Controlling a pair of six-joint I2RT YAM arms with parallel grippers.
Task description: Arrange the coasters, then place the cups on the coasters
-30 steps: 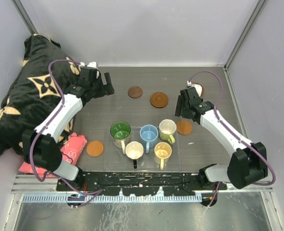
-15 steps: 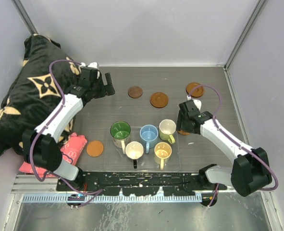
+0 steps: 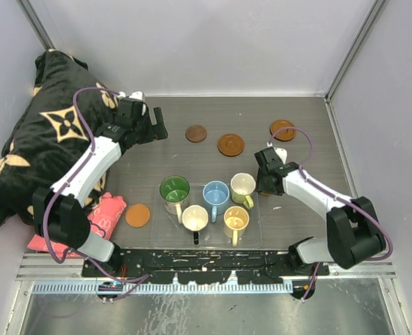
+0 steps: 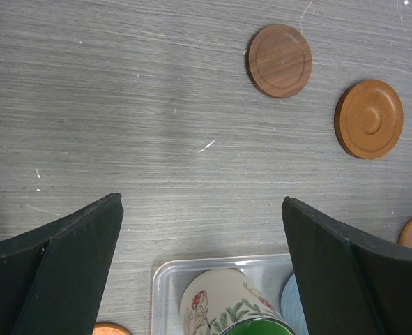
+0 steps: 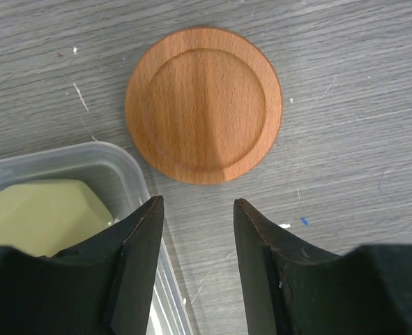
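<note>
Five cups stand in a clear tray (image 3: 258,234): green-inside (image 3: 174,189), light blue (image 3: 216,192), cream (image 3: 243,184), white-inside (image 3: 194,217) and yellow (image 3: 236,219). Coasters lie at the back (image 3: 196,133), (image 3: 231,144), (image 3: 282,130) and at the front left (image 3: 137,215). My right gripper (image 3: 263,183) hangs low beside the tray's right corner. In the right wrist view a rimmed coaster (image 5: 204,105) lies just ahead of the right gripper (image 5: 197,209), whose narrowed jaws hold nothing. My left gripper (image 3: 158,127) stands wide open over bare table, far left of the back coasters.
A black patterned cloth (image 3: 31,146) is heaped at the left edge, with a pink item (image 3: 104,213) in front of it. Grey walls close in the table at the back and sides. The tray's corner (image 5: 115,160) sits right beside my right gripper's left finger.
My right gripper has come forward and down from the back right to the coaster beside the tray, and its jaws have narrowed. The left arm has barely moved.
</note>
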